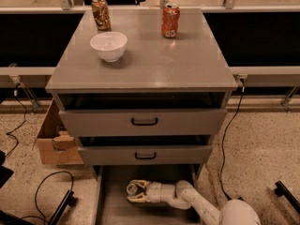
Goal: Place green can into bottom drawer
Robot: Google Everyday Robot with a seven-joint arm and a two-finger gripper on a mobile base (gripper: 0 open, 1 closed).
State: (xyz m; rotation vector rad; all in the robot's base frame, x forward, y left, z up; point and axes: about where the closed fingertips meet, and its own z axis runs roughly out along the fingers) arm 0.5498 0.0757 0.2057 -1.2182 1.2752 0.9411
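Note:
The bottom drawer (pixel 111 206) is pulled out at the foot of the grey cabinet and shows its plain floor. My gripper (pixel 136 192) reaches into it from the lower right, low over the floor. Its pale fingers (pixel 139 199) are opening around the green can (pixel 132 189). Only the can's silver end shows between them, facing up. The can's body is hidden by the fingers.
On the cabinet top stand an orange-red can (pixel 170 20), a brown-gold can (pixel 101 13) and a white bowl (pixel 108 46). The two upper drawers (pixel 144 122) are slightly open. A cardboard box (pixel 54 142) and cables (pixel 47 191) lie at the left on the floor.

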